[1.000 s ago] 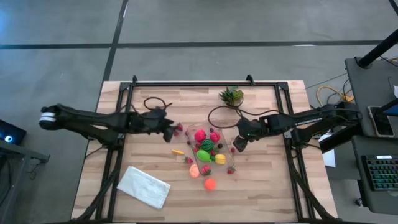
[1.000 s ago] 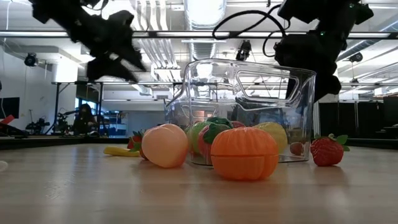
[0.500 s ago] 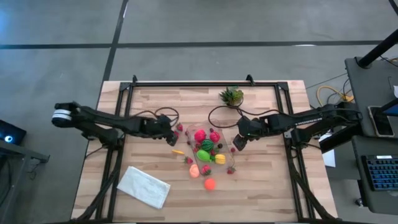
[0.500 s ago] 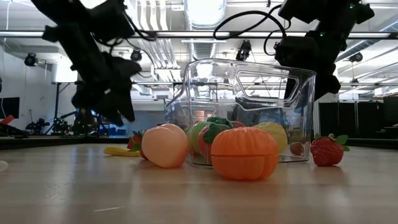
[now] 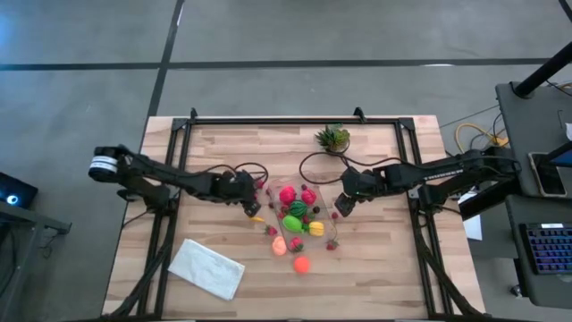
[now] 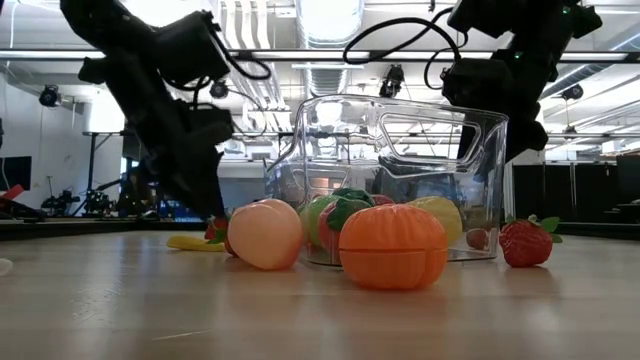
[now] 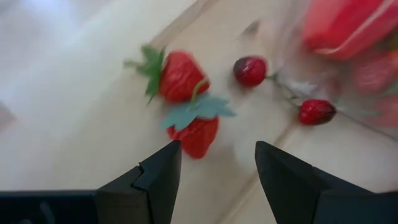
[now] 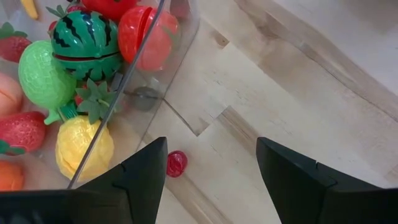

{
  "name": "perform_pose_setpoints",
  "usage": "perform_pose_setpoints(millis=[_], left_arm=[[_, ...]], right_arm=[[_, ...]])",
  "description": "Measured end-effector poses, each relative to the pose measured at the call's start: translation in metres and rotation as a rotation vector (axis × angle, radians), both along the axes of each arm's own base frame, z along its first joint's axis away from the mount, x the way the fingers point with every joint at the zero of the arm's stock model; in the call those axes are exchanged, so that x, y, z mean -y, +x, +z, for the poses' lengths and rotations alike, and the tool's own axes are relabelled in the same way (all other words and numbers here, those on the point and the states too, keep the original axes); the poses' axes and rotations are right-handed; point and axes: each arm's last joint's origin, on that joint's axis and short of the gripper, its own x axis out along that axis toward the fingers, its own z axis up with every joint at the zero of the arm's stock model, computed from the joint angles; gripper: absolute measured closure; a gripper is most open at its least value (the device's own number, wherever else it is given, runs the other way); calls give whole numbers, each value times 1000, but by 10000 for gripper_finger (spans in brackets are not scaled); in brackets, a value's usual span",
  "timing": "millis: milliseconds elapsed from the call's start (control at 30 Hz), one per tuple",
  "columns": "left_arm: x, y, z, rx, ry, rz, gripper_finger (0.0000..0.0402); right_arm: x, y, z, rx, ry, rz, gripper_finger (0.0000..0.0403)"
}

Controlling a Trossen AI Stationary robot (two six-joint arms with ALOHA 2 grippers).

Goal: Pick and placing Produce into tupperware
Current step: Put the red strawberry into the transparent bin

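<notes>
The clear tupperware (image 6: pixel 400 170) stands mid-table with produce in it: a striped watermelon (image 8: pixel 87 40), a lime green fruit (image 8: pixel 40 74), a yellow one (image 8: pixel 84 146) and a red one (image 5: pixel 287 195). An orange fruit (image 6: pixel 393 245), a peach one (image 6: pixel 265 233), a yellow banana (image 5: pixel 256 217) and strawberries lie on the wood around it. My left gripper (image 7: pixel 214 174) is open, low at the tupperware's left, just short of two strawberries (image 7: pixel 199 134). My right gripper (image 8: pixel 211 174) hangs open by its right wall, above a small red berry (image 8: pixel 176 163).
A spiky green potted plant (image 5: pixel 332 139) stands at the far edge. A white folded cloth (image 5: pixel 206 267) lies near the front left. Two small cherries (image 7: pixel 250 70) lie beside the tupperware's left wall. Dark cables loop over the far half of the table.
My left gripper has come down toward the tabletop, tipping more steeply downward; it now hangs low by the strawberries. Its fingers have stayed open. The produce has not moved.
</notes>
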Motion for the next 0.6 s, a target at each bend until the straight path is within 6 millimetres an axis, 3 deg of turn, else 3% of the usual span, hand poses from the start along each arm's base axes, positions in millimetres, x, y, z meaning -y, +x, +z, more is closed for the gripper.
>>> perform_pose_setpoints(millis=[267, 600], left_arm=[[2, -1, 5, 58, 146, 9, 211], [9, -1, 5, 102, 41, 75, 211]], right_arm=[[0, 0, 0, -2, -3, 1, 165], [2, -13, 14, 28, -207, -72, 165]])
